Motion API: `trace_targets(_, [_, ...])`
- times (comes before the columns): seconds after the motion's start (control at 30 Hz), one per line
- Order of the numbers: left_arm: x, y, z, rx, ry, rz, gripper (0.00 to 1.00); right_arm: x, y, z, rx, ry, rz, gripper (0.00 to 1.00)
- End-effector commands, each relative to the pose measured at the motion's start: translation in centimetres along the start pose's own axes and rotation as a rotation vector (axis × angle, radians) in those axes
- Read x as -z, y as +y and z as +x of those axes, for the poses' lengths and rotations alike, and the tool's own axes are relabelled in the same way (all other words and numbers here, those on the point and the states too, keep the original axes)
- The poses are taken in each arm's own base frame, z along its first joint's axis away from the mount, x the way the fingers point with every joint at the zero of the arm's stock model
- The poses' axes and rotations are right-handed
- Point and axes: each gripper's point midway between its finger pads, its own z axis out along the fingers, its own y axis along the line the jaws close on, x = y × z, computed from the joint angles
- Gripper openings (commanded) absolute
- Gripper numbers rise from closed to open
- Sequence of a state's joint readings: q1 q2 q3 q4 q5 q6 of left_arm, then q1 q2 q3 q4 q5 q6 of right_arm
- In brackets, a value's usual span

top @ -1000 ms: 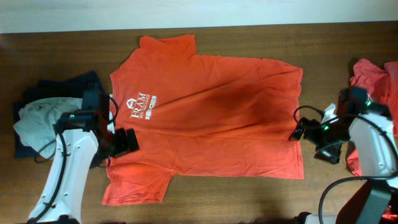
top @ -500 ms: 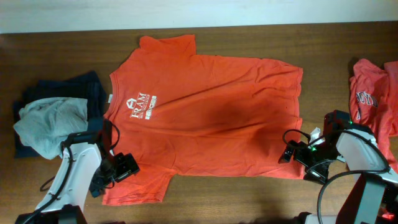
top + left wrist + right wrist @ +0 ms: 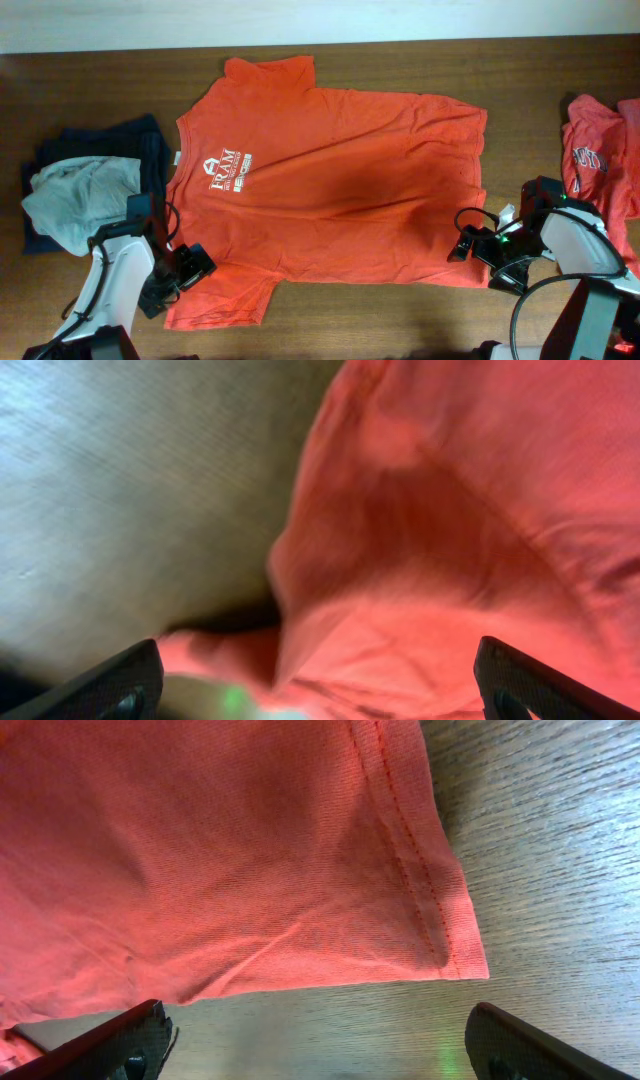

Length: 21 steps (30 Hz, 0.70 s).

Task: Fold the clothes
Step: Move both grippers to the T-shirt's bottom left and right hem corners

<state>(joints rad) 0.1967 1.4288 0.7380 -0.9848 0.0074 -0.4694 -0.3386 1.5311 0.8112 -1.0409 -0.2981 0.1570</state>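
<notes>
Second orange T-shirt (image 3: pixel 592 140) partly beyond right edge

Before me the orange-red T-shirt (image 3: pixel 340 190) lies spread flat, collar toward nine o'clock, white lettering (image 3: pixel 228 172) up, with a pale grey garment (image 3: pixel 72 200) heaped on a navy garment (image 3: pixel 115 140) at nine o'clock and a second orange-red shirt (image 3: pixel 598 165) crumpled at three.

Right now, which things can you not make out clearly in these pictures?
- Overhead: small print on the spread shirt, too small to read.
- Overhead: second shirt, cut off by the right edge.
- Overhead: navy garment, partly covered by the grey garment.
- Left wrist: spread shirt's fabric blurred, too close.
</notes>
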Motion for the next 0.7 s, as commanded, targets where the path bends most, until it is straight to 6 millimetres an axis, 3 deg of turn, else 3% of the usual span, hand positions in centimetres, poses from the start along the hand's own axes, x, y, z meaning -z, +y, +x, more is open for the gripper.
trace_targets(0.0, [-1.3, -0.9, 1.1, 0.035, 0.056, 0.087, 0.99, -0.2, 0.2, 0.1, 0.007, 0.004, -0.011, 0.99])
trace_targets(0.17, [-2.4, -1.4, 1.8, 0.047, 0.104, 0.125, 0.98, -0.2, 0.3, 0.1, 0.008, 0.004, -0.011, 0.99])
trace_targets(0.23, [-2.6, -1.5, 2.0, 0.048, 0.120, 0.127, 0.89, -0.2, 0.3, 0.1, 0.008, 0.003, -0.011, 0.99])
trace_targets(0.27, [-2.6, -1.7, 2.1, 0.042, 0.128, 0.136, 0.75, -0.2, 0.3, 0.1, 0.008, 0.003, -0.011, 0.98])
trace_targets(0.3, [-2.6, -2.0, 2.3, 0.018, 0.138, 0.158, 0.36, -0.2, 0.3, 0.0, 0.009, 0.000, -0.012, 0.99])
trace_targets(0.37, [-2.5, -2.4, 2.5, -0.014, 0.145, 0.182, 0.07, -0.2, 0.3, -0.1, 0.010, -0.003, -0.012, 0.99])
trace_targets(0.4, [-2.4, -2.5, 2.6, -0.024, 0.150, 0.189, 0.01, -0.2, 0.3, -0.1, 0.010, -0.004, -0.012, 1.00])
trace_targets(0.47, [-2.3, -2.6, 2.8, -0.040, 0.157, 0.197, 0.01, -0.2, 0.3, -0.1, 0.011, -0.006, -0.013, 0.93])
trace_targets(0.53, [-1.9, -2.6, 2.8, -0.052, 0.159, 0.197, 0.01, -0.2, 0.3, -0.2, 0.012, -0.011, -0.013, 0.64])
trace_targets(0.6, [-1.2, -2.6, 2.7, -0.069, 0.153, 0.200, 0.01, -0.2, 0.3, -0.4, 0.014, -0.016, -0.014, 0.24])
trace_targets(0.67, [-0.4, -2.8, 2.4, -0.091, 0.135, 0.207, 0.01, -0.2, 0.4, -0.5, 0.015, -0.022, -0.015, 0.07])
